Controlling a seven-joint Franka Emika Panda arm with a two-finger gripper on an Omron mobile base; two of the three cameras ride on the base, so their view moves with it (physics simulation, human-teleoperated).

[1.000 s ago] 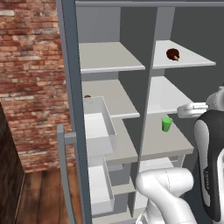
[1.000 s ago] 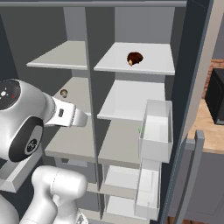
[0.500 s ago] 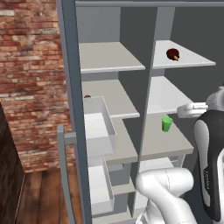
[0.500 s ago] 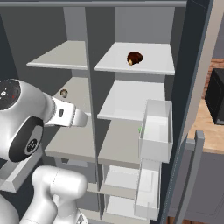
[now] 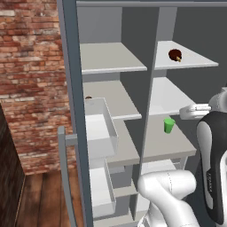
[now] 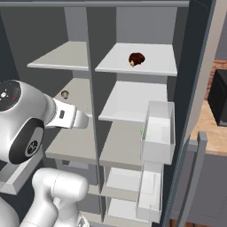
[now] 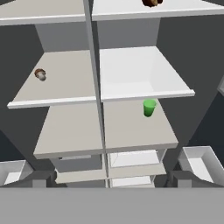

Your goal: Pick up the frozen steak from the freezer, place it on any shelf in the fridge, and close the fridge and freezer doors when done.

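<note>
The frozen steak is a dark red-brown lump lying on the top shelf of the cabinet's right-hand column, the fridge. In the hand view the steak is cut by the top edge. The left-hand column, the freezer, has pale grey shelves. Both doors stand open: the left door and the right door each carry white bins. My gripper is open and holds nothing. It is drawn back from the shelves and faces them around the lower levels, well below the steak.
A small green cup stands on the third shelf of the right column. A small brown and white lump lies on the second shelf of the left column. A brick wall is at the left.
</note>
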